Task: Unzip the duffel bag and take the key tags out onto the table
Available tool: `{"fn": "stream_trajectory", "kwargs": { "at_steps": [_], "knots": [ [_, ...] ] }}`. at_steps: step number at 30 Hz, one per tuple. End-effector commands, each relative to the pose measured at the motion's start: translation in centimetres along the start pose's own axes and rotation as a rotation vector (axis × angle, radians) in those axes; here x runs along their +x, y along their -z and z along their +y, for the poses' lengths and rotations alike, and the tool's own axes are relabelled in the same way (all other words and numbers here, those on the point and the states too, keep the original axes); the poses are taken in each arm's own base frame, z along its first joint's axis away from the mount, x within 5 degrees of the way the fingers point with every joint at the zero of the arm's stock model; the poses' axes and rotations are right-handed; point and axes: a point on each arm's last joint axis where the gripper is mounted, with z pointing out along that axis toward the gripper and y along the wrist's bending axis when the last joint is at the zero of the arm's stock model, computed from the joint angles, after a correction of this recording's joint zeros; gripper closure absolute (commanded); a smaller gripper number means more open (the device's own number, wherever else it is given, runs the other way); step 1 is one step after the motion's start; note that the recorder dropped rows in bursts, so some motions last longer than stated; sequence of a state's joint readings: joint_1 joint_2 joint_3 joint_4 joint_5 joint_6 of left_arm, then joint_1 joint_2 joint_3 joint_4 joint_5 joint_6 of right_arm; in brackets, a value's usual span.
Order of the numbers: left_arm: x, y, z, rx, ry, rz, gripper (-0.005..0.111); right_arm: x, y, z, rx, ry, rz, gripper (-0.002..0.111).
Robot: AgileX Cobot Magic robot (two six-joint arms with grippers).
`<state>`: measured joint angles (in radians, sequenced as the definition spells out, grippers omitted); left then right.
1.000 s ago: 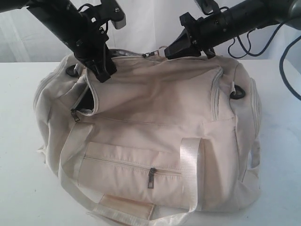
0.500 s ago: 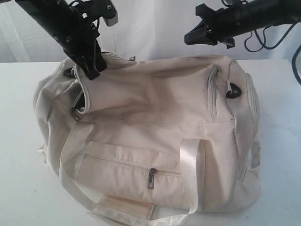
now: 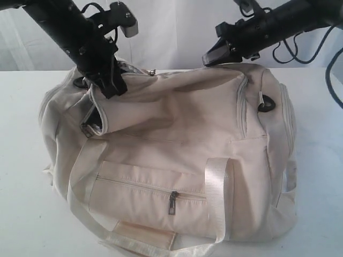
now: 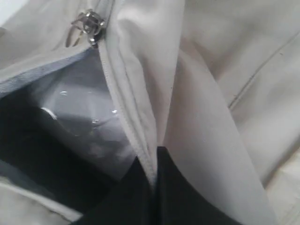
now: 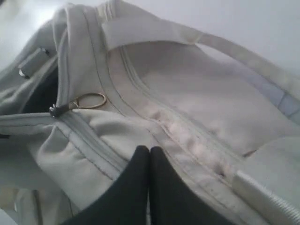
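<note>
Left pincer (image 3: 112,88): clamped narrow on the zip edge of the duffel bag (image 3: 177,134), upper left of the exterior frame. In the left wrist view the cream hem runs in between the two black fingers (image 4: 122,201).
Right pincer (image 5: 149,157): tips pressed together with nothing between them. It sits right of centre at the top of the exterior frame, just over the bag's top; contact with the fabric cannot be told.
Ring zipper pull (image 5: 90,100): lies flat on the fabric near the right pincer, apart from it.
Same zipper pull (image 4: 86,21) in the left wrist view: metal, at the far end of the held hem, blurred.
Opening (image 3: 94,120): a gap below the left pincer. It shows grey lining (image 4: 70,89), then darkness with a few glints; the contents cannot be made out.
Front pocket slider (image 3: 172,202): hangs partway along the pocket zip.
Webbing handle (image 3: 217,198): loops over the bag's front, cut off by the bottom edge.
Table (image 3: 21,225): white, with the bag lying mid-frame on it.
Arms: both cut off at the top edge.
</note>
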<state>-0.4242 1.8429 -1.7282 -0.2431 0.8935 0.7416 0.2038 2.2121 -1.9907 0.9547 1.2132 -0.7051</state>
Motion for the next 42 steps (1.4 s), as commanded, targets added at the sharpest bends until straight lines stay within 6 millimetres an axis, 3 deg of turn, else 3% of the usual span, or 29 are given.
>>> {"fn": "stream_trajectory", "kwargs": {
  "at_steps": [1, 4, 9, 15, 18, 22, 25, 28, 42],
  "knots": [
    [1.2, -1.7, -1.0, 0.188, 0.049, 0.106, 0.107, 1.4, -2.8, 1.3, 0.070, 0.051, 0.161, 0.108],
    [1.9, -3.4, -1.1, 0.238, 0.068, 0.143, 0.107, 1.9, -4.4, 2.1, 0.101, 0.074, 0.232, 0.108],
    [2.3, -5.2, -0.7, 0.218, 0.080, 0.136, 0.106, 2.9, -6.1, 1.9, 0.162, 0.045, 0.317, 0.108],
    [1.0, -4.1, 0.0, 0.172, 0.062, 0.082, 0.064, 1.1, -4.6, 5.2, 0.003, 0.236, 0.180, 0.108],
    [0.4, -3.4, 0.2, 0.150, 0.055, 0.052, 0.055, 0.6, -4.3, 6.4, -0.050, 0.369, 0.133, 0.108],
    [-0.3, -2.7, 0.5, 0.133, 0.053, 0.014, 0.054, 0.7, -5.2, 7.0, -0.096, 0.595, 0.127, 0.095],
    [-0.4, -2.7, 0.6, 0.120, 0.055, 0.000, 0.055, 1.1, -6.2, 6.9, -0.111, 0.596, 0.142, 0.075],
    [-0.4, -2.8, 0.6, 0.118, 0.056, -0.001, 0.055, 1.2, -6.6, 6.8, -0.116, 0.590, 0.149, 0.062],
    [-0.4, -2.9, 0.6, 0.120, 0.059, -0.001, 0.055, 0.7, -7.7, 6.6, -0.094, 0.510, 0.069, 0.064]
  ]
}}
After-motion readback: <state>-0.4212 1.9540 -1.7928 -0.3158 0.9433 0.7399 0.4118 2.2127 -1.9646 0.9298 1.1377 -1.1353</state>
